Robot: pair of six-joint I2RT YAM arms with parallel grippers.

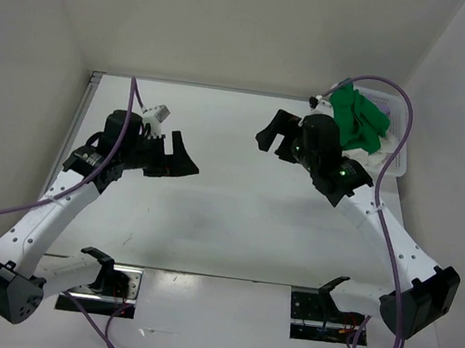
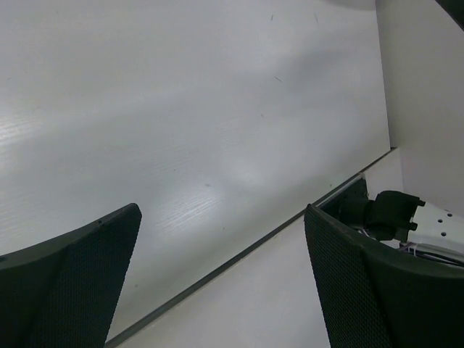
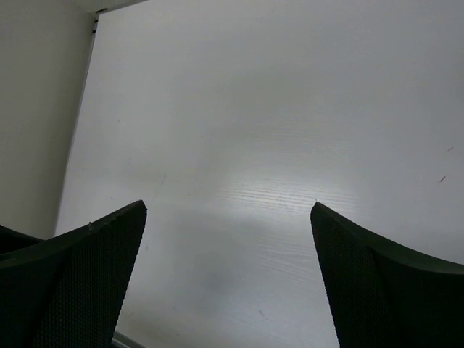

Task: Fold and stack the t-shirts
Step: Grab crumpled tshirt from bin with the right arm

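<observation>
the white worktop (image 1: 235, 218) lies bare between the two arms, probably kept free as the folding area. in its far right corner stands the white basket (image 1: 392, 101), with the green t-shirt (image 1: 357, 118) bunched in a heap inside it, unfolded. the other t-shirts cannot be made out. the right gripper (image 1: 272, 128) hangs just beside the basket, likely nearest for a first pick. its jaws are spread wide and hold nothing. the left gripper (image 1: 184, 160) hovers over the left side, equally wide apart, touching nothing.
</observation>
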